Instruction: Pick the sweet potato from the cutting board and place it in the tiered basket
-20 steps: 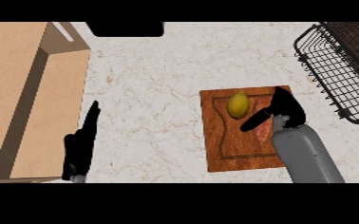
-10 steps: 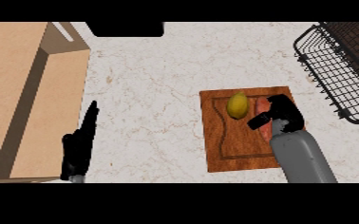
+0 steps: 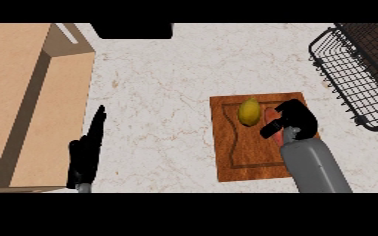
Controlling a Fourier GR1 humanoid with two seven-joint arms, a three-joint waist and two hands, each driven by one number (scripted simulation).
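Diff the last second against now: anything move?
The right robot hand edged slightly left, closer to the sweet potato, and is over it, with fingers and thumb closing around it. The sweet potato, cutting board, tiered basket and the resting left robot hand at lower left stayed put.

Your right hand hung over the front right part of the counter, at the end of a grey forearm that entered at the front edge and leaned slightly left. Its fingers were bent leftward, with the thumb closing toward them. Your left hand rested near the counter's front left edge, open and pointing straight away from you.
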